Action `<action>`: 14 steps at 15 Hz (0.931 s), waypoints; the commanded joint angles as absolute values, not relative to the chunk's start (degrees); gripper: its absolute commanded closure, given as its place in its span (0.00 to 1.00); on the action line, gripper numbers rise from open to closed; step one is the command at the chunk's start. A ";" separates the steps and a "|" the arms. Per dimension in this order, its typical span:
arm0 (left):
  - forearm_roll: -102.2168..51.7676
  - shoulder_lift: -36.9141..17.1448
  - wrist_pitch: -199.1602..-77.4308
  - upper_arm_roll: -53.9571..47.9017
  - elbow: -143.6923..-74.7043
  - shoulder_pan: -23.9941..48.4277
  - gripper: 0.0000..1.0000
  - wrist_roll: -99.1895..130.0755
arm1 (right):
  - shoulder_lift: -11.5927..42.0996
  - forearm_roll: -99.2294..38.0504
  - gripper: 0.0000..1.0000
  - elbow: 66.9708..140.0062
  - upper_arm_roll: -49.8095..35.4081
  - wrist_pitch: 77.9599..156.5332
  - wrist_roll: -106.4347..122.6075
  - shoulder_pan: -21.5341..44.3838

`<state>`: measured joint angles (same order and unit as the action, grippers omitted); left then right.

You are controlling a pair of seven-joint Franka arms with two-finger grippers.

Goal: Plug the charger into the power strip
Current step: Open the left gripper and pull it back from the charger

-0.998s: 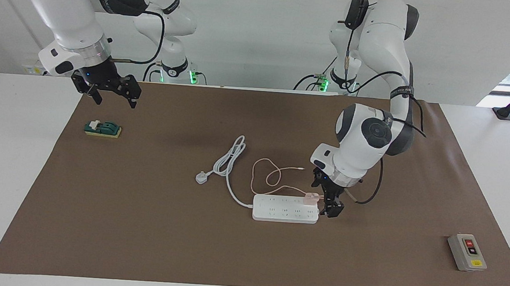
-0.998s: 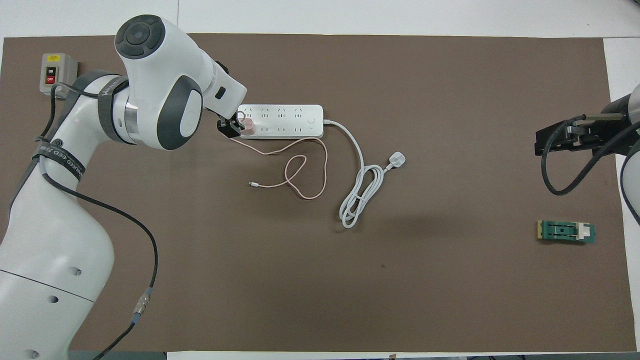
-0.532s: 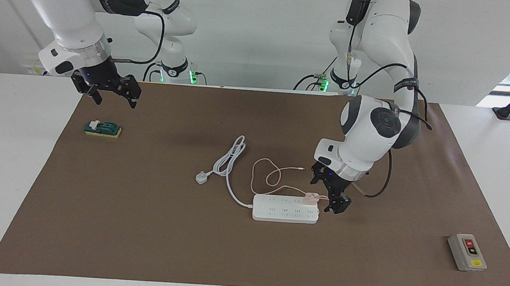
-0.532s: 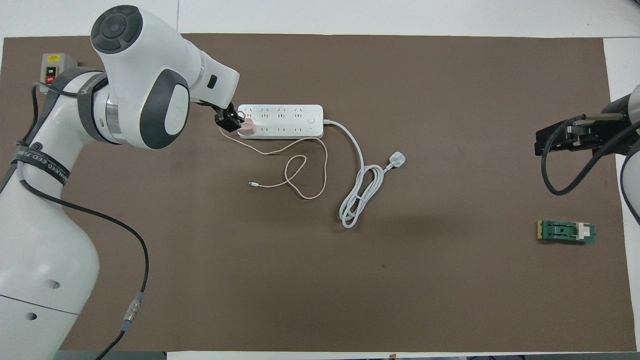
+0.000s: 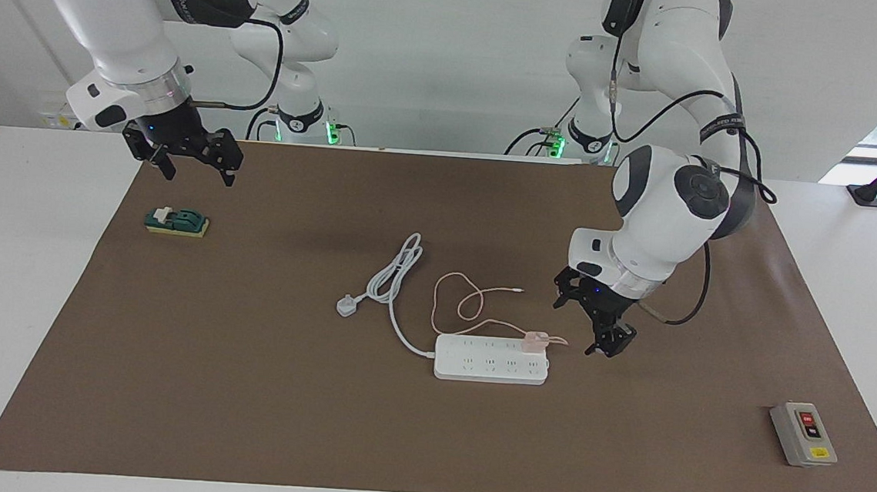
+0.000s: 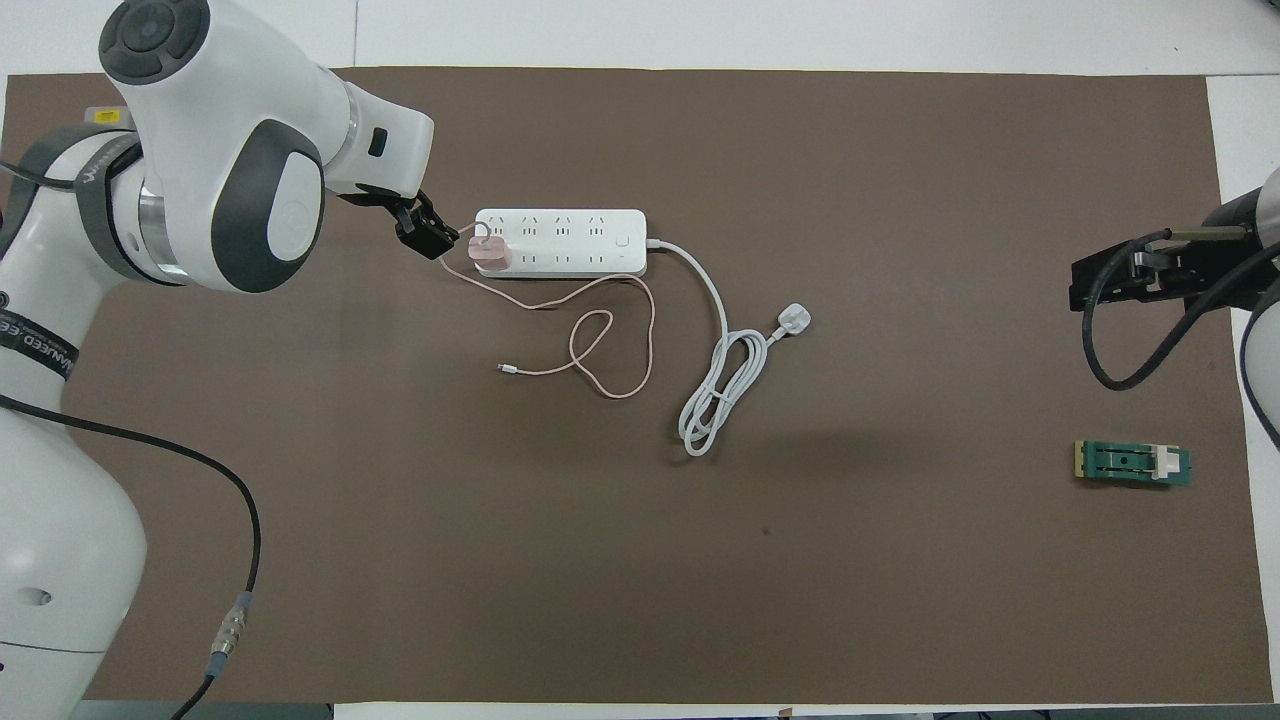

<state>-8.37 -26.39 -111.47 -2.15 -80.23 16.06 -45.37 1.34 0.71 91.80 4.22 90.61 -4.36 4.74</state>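
Note:
The white power strip [image 5: 491,359] [image 6: 560,240] lies flat mid-table. The pale pink charger [image 5: 534,341] [image 6: 490,253] stands on it, in the row nearer the robots, at the end toward the left arm. Its thin pink cable [image 5: 458,301] [image 6: 600,350] loops over the mat, nearer the robots than the strip. My left gripper [image 5: 591,328] [image 6: 425,228] is open and empty, just off that end of the strip, apart from the charger. My right gripper [image 5: 196,175] [image 6: 1085,285] waits open above the mat edge at the right arm's end.
The strip's thick white cord ends in a three-pin plug [image 5: 346,305] [image 6: 793,320] beside it. A green block [image 5: 177,221] [image 6: 1133,464] lies below the right gripper. A grey switch box [image 5: 803,434] sits at the left arm's end, farther from the robots.
The left gripper has drawn back from the charger toward the left arm's end and risen slightly. The charger stays on the strip. The right arm has not moved.

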 commanded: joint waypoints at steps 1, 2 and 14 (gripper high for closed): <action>-9.05 -24.17 -108.46 -2.20 -81.03 14.86 0.00 -36.41 | 0.09 -0.26 0.00 93.16 3.52 91.05 -4.04 3.69; -8.97 -23.47 -107.33 -2.20 -80.95 14.77 0.00 -35.86 | 0.09 -0.26 0.00 93.16 3.52 91.05 -4.04 3.69; -4.77 -17.84 -96.15 4.31 -80.68 13.27 0.00 7.97 | 0.17 -0.26 0.00 93.16 3.52 91.05 -4.04 3.69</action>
